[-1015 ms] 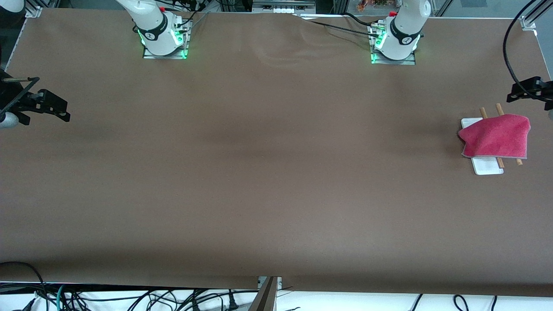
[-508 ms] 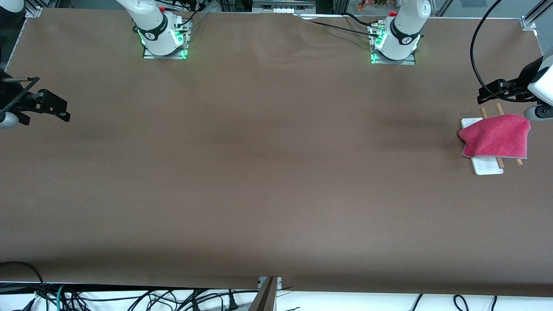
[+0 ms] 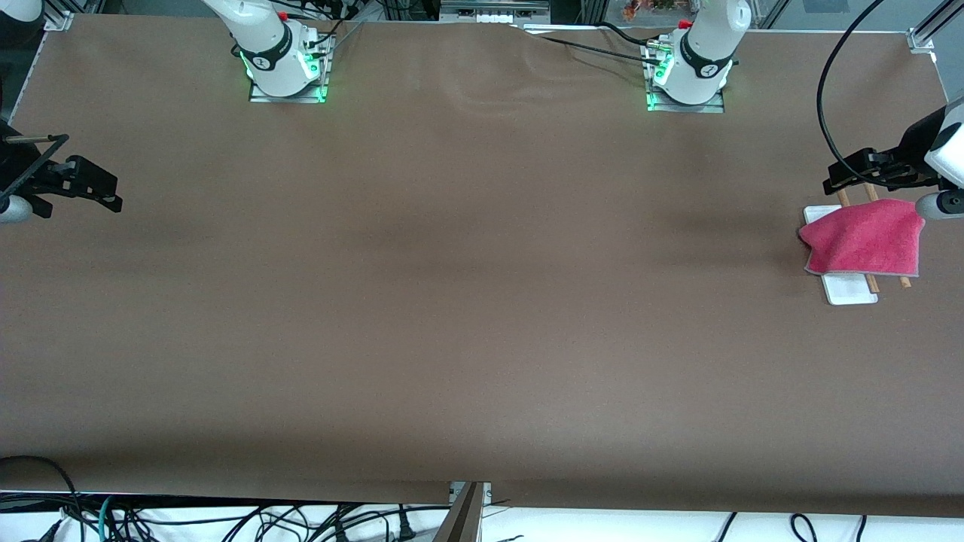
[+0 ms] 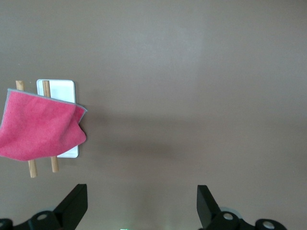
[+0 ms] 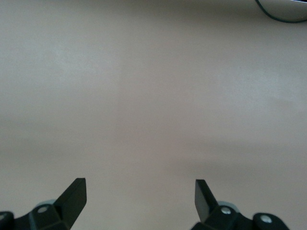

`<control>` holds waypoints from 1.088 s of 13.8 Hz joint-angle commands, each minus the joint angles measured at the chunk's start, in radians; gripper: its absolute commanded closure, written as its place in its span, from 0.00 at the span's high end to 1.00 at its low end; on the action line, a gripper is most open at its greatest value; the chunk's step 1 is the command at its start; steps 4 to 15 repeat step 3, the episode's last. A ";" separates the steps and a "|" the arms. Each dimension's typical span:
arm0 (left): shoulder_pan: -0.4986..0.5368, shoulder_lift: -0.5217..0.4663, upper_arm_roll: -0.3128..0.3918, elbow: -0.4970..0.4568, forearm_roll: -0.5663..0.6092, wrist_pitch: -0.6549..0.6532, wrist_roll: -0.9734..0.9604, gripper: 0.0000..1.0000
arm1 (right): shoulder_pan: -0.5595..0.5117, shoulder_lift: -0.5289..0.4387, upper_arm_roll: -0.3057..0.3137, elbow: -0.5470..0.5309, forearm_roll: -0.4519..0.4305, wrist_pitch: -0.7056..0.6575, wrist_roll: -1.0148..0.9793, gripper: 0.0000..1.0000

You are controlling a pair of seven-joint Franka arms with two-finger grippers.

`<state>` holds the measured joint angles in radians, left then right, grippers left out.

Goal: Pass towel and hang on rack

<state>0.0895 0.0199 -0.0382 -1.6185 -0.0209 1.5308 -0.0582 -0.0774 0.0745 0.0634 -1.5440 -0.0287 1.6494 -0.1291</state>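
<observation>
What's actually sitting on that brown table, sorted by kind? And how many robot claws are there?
Towels: 1, the pink-red towel, draped over the rack.
Racks: 1, the rack at the left arm's end of the table.
Grippers: 2, the left gripper open over the table near the rack; the right gripper open, waiting.
Total: 4

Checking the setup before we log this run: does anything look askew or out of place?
Mostly tidy. The towel lies draped over the rack, bunched unevenly toward one side. Both open grippers, left and right, hold nothing.
</observation>
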 commanded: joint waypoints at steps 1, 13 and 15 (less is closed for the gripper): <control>0.010 -0.008 0.003 -0.012 -0.021 0.032 0.001 1.00 | -0.005 0.005 0.001 0.015 0.016 0.000 -0.012 1.00; 0.010 -0.008 0.003 -0.014 -0.021 0.032 0.003 1.00 | -0.005 0.005 0.001 0.015 0.016 0.000 -0.012 1.00; 0.010 -0.008 0.003 -0.014 -0.021 0.032 0.003 1.00 | -0.005 0.005 0.001 0.015 0.016 0.000 -0.012 1.00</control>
